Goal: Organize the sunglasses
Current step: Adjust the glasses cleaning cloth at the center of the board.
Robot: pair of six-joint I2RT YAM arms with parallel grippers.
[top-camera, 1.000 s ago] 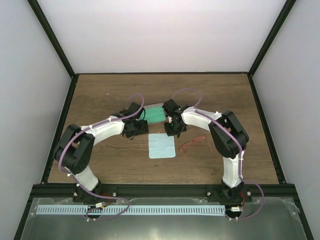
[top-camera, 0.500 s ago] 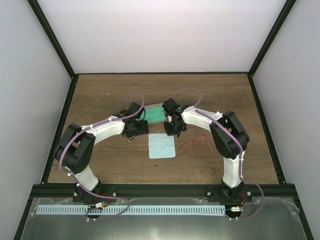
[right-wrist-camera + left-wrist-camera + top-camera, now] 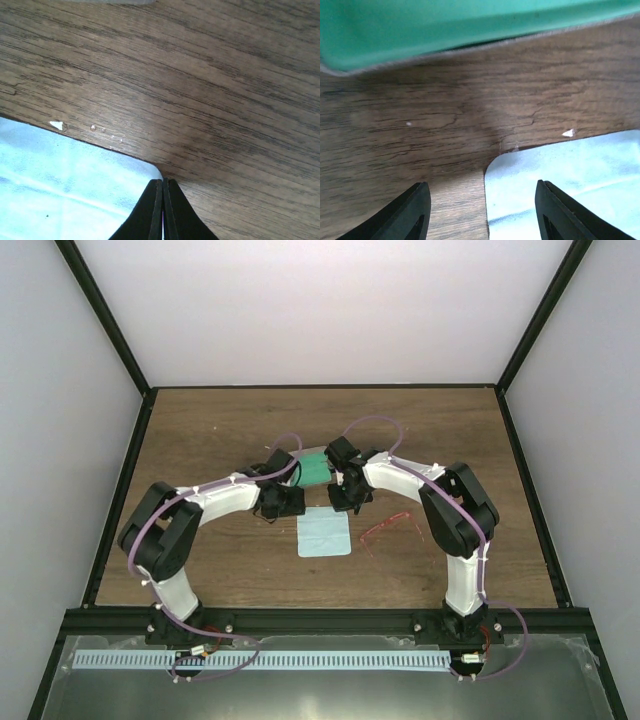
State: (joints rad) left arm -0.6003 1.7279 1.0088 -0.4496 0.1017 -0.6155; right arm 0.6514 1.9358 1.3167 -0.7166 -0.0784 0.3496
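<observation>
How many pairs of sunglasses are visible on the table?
1. The sunglasses lie on the wood just right of the light-blue cloth, beside the right arm, which may hide others.

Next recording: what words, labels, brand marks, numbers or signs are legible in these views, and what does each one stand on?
No text can be read in any view.
The case: plain green lining, no mark visible.
The cloth: plain light blue, no print.
The sunglasses: too small to tell whether the frame bears a mark.
The table: wood grain only, no label.
</observation>
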